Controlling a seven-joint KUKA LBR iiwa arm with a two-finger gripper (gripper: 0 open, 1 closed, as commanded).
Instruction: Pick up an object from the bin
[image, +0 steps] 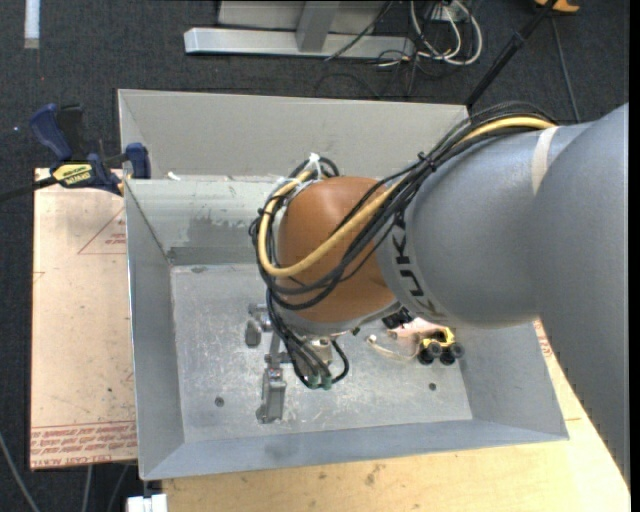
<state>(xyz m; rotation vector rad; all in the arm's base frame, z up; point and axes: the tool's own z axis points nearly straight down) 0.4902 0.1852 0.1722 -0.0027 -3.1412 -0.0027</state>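
Arm (520, 230): broad grey link, taking up the right and upper right of the frame, reaching toward the centre.
Bin (200, 320): grey metal, sloped walls, floor largely bare and scuffed across left and centre.
Orange cover (325, 250): rounded, at the centre of the frame, part of the wrist, hiding the floor beneath it.
Cables (265, 235): black and yellow, looped over the cover's left side and trailing down toward the tool.
Gripper (271, 392): below and left of the cover, lower centre-left of the frame, low over bare floor; cannot tell whether apart or together, and nothing seen clamped in it.
Pale pinkish piece (398, 340): small and flat on the floor, right of centre, partly tucked under the arm's edge.
Yellow-and-black piece (438, 348): smaller still, just beside the pinkish piece on its right, kind too small to tell.
Task's thing: probably one of those two pieces, both well apart from the tool, off to its right.
Step in hand: judged as the approach, with no grasp made yet and no object under the tool.
Next move calls for: shifting toward the right of the frame to stand over one piece, aligning across its narrow side, then descending to the floor and closing without nudging its neighbour away.
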